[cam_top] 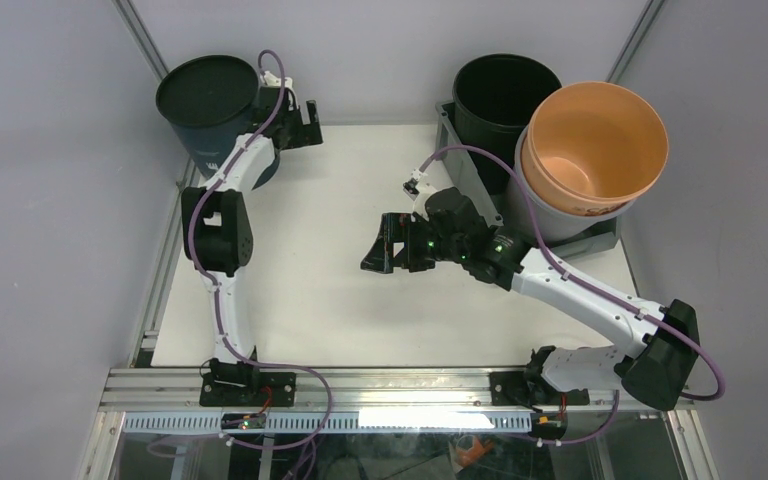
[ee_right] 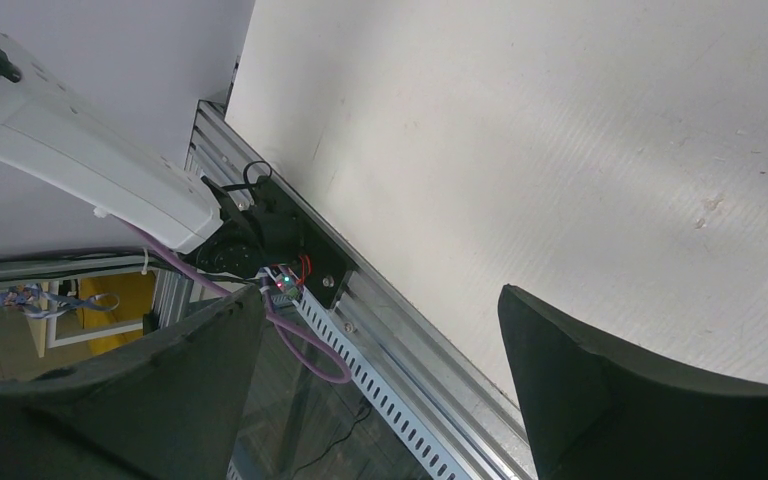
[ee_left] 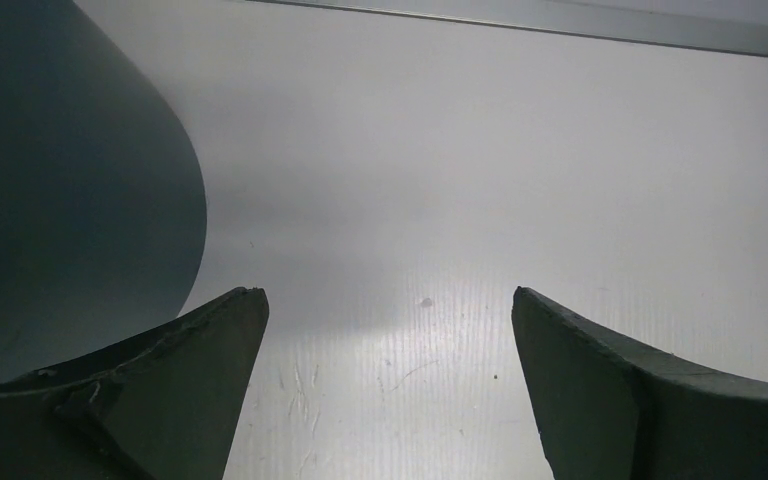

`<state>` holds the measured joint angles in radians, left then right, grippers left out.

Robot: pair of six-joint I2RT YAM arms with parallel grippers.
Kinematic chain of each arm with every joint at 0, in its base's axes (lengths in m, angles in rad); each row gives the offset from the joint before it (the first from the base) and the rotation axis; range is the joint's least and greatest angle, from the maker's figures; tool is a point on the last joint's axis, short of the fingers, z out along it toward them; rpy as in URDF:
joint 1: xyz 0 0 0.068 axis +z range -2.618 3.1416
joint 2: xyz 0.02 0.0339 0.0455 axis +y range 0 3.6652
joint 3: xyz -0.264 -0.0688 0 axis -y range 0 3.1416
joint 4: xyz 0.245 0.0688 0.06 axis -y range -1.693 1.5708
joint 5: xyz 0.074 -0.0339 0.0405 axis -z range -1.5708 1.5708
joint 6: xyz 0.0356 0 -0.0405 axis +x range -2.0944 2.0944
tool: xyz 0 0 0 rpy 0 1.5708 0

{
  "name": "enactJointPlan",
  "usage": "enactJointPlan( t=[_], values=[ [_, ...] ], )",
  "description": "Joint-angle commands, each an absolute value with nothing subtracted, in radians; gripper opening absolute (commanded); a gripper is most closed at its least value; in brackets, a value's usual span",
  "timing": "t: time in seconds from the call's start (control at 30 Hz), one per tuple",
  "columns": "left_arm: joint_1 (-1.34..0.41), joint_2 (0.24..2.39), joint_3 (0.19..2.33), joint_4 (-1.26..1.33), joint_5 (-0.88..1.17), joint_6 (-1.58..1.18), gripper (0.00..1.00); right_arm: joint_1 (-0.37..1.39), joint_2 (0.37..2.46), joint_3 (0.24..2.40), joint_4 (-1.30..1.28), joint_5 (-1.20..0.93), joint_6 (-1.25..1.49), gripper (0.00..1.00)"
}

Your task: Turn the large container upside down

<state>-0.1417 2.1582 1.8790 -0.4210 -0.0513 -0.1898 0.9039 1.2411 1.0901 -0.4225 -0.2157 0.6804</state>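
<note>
The large container (cam_top: pixel 458 158) is the dark bucket at the back left of the table. A grey rectangular bin stands at the back right, right way up with buckets in it. Only its left wall and front right corner show. My right gripper (cam_top: pixel 382 260) hangs open over the middle of the table, to the left of the bin and apart from it. In the right wrist view that gripper (ee_right: pixel 380 300) has nothing between its fingers and faces the table's near edge. My left gripper (cam_top: pixel 298 120) is open at the back left. Its wrist view shows the left gripper (ee_left: pixel 390 300) holding nothing, over bare table.
A black bucket (cam_top: pixel 505 95) and an orange bucket (cam_top: pixel 593 145) nested in a pale grey bucket (cam_top: pixel 550 222) stand in the bin. The dark bucket (cam_top: pixel 208 100) stands at the back left, just left of my left gripper, its wall (ee_left: pixel 60 180) close by. The left arm's base (ee_right: pixel 270 235) is on the front rail.
</note>
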Motion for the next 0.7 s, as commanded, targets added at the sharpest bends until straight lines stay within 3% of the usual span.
enactJointPlan(
  t=[0.0, 0.43, 0.67],
  values=[
    [-0.153, 2.085, 1.875, -0.385, -0.052, -0.16, 0.99, 0.91, 1.225, 1.107, -0.366, -0.204, 0.69, 0.91],
    [-0.14, 2.059, 1.88, -0.434, -0.131, -0.126, 0.99, 0.912, 1.219, 1.127, -0.373, -0.207, 0.667, 0.9],
    [-0.103, 2.044, 1.881, -0.452, -0.143, -0.122, 0.99, 0.927, 1.281, 1.444, -0.609, -0.053, 0.504, 0.91]
  ],
)
